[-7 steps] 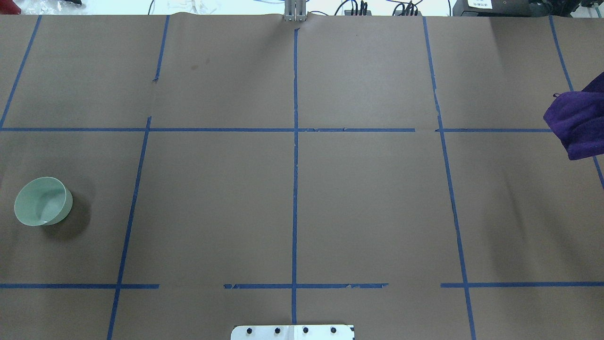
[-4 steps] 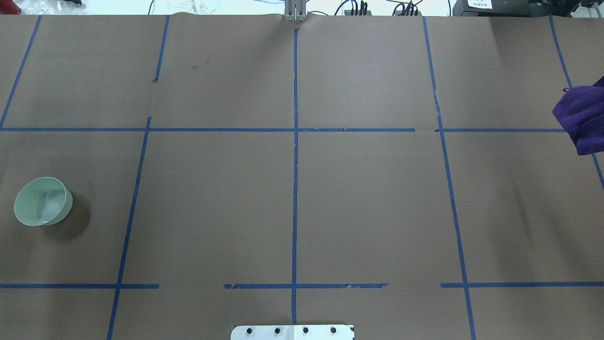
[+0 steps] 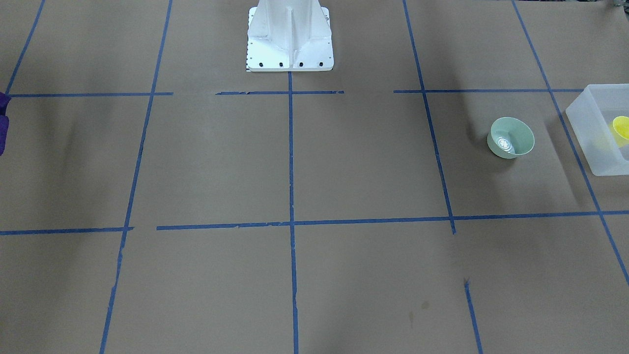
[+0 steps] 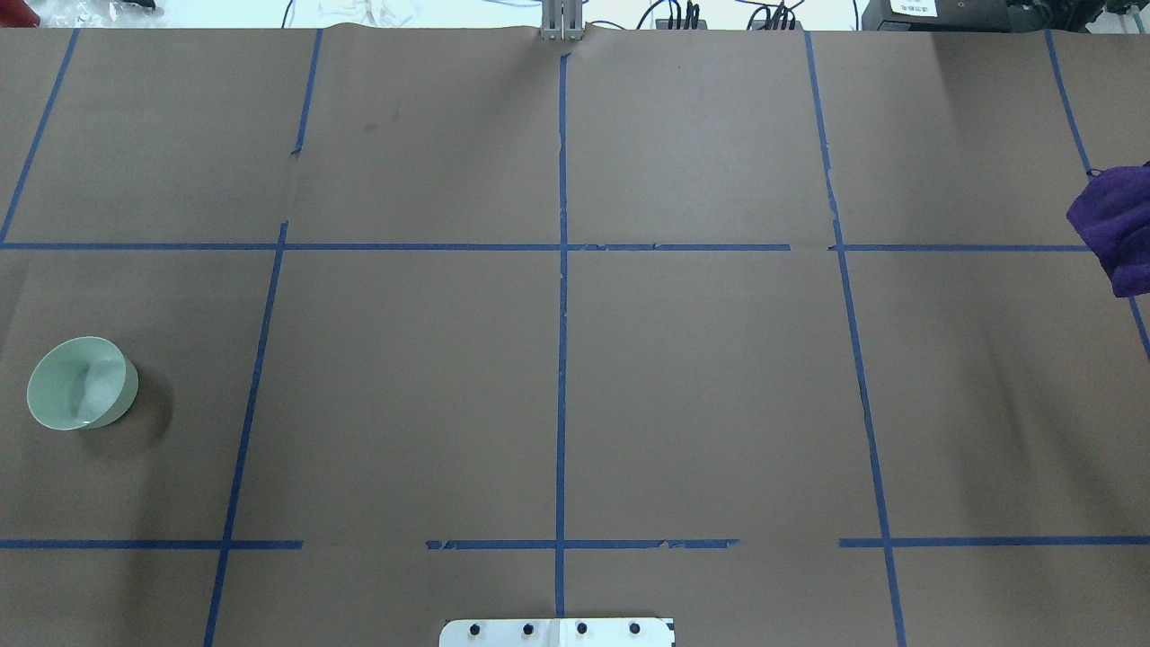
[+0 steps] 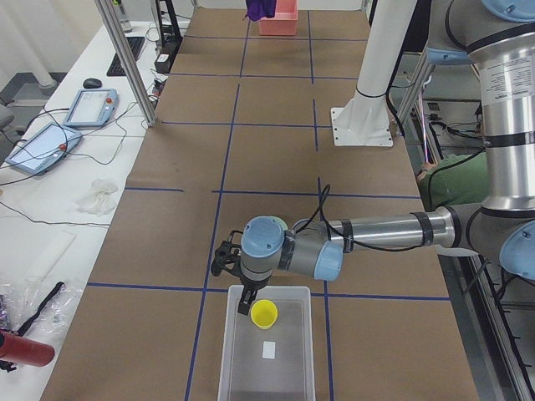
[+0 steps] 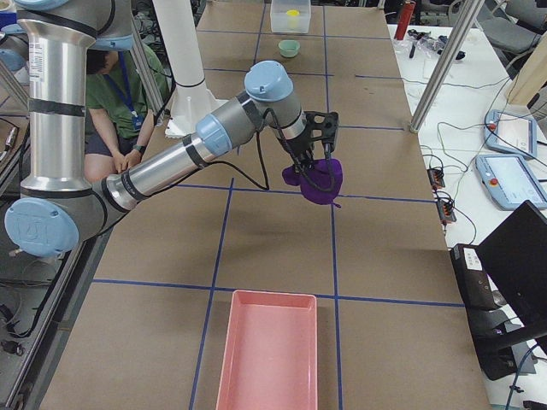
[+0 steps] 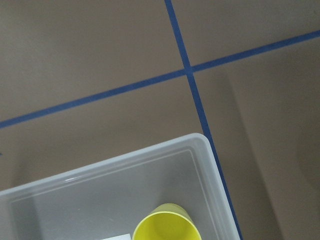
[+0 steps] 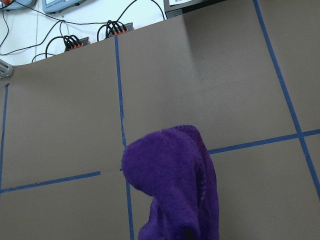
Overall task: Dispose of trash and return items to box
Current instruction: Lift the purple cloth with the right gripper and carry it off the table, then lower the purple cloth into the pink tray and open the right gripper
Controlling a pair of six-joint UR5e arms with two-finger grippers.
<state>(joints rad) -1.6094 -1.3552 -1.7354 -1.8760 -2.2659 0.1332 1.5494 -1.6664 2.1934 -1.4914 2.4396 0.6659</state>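
Observation:
The pale green bowl (image 4: 81, 384) stands upright on the brown table, also in the front-facing view (image 3: 511, 137). Beside it, at the table's end, is the frosted box (image 3: 587, 128), with the yellow cup (image 3: 621, 129) inside. The left wrist view shows the cup (image 7: 166, 226) in a corner of the box (image 7: 100, 190). My left gripper (image 5: 244, 307) hangs over the box right at the cup (image 5: 264, 314); I cannot tell if it is open or shut. A purple cloth (image 4: 1119, 229) hangs in the air from my right gripper (image 6: 312, 162), which is closed on it.
A pink tray (image 6: 265, 350) lies at the table's right end, beyond the cloth (image 6: 316, 181). A white post stands at the middle of the near edge. A person in a green shirt (image 6: 111, 94) sits behind the robot. An aluminium post stands at the far edge.
The purple cloth has moved right, toward the edge of the overhead view. The bowl has not moved.

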